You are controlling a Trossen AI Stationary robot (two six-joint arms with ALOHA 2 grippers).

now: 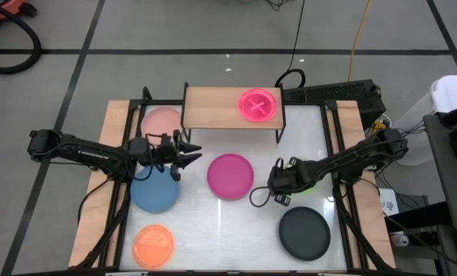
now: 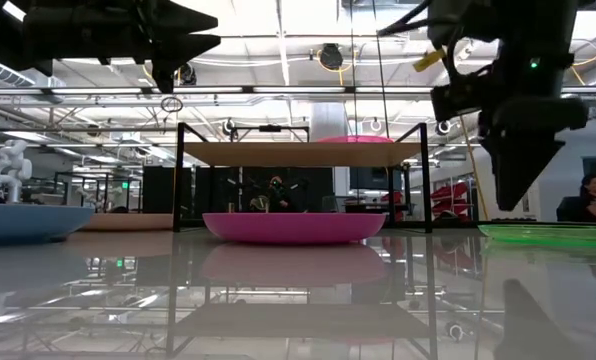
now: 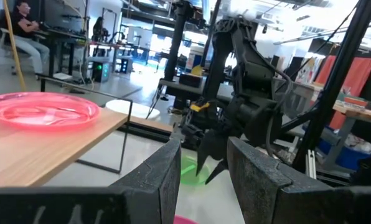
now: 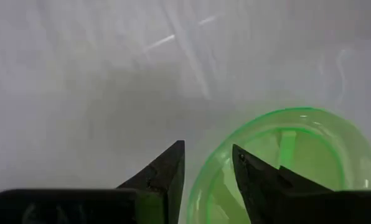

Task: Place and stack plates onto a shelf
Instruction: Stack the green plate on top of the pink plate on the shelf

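Observation:
The light-wood shelf [image 1: 213, 107] stands at the table's far side with a neon pink plate [image 1: 258, 105] on its right half. A salmon-pink plate [image 1: 161, 121], a blue plate [image 1: 154, 192], a magenta plate [image 1: 230, 175], an orange plate [image 1: 152, 244] and a black plate [image 1: 304, 232] lie flat on the table. A green plate [image 4: 291, 149] lies under my right gripper [image 4: 208, 149], which is open and points down. One finger is over the plate's left rim [image 4: 204, 171] and one is outside it, a little above it in the low view [image 2: 518, 190]. My left gripper [image 1: 189, 153] is open and empty, raised left of the magenta plate.
The shelf's thin black legs [image 2: 180, 180] stand behind the magenta plate [image 2: 293, 226], with free room under the board. The table has wooden side strips and black rails [image 1: 343, 192]. A cable loop [image 1: 259, 198] hangs by my right gripper. People sit in the room beyond.

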